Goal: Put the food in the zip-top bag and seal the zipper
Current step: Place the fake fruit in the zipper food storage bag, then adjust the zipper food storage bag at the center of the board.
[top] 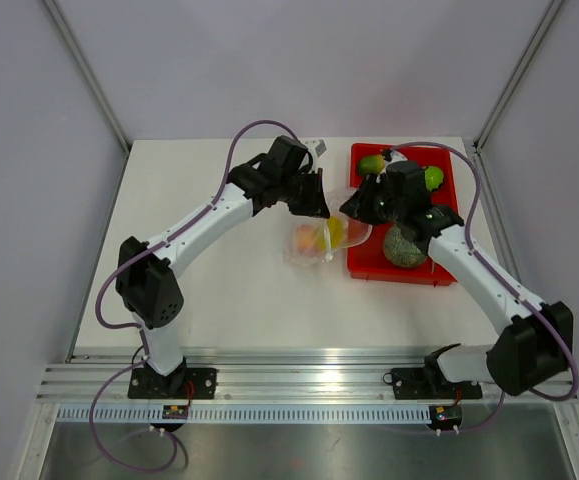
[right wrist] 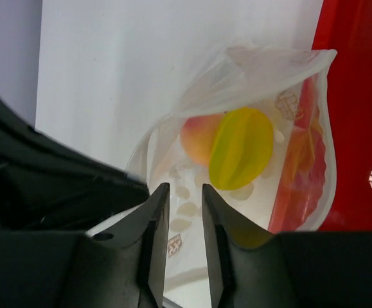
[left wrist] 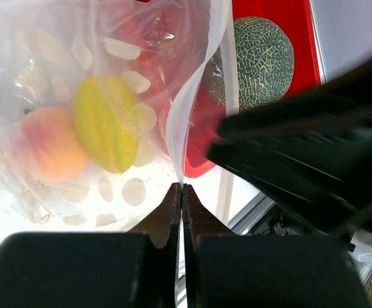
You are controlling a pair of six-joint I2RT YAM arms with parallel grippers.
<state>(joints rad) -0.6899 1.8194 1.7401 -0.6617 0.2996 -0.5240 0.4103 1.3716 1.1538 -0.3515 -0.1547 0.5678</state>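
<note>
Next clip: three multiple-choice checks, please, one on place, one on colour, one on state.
1. Where is the melon? A in the zip-top bag; B on the red tray; C on bare table.
2. The piece beside the orange-peach fruit in the bag is: A yellow; B blue; C black.
3. The left gripper is: A wide open; B holding the melon; C shut on the bag's edge.
Answers: B, the melon sits on the tray; A, it shows yellow through the plastic; C, its fingers pinch the bag's edge.
</note>
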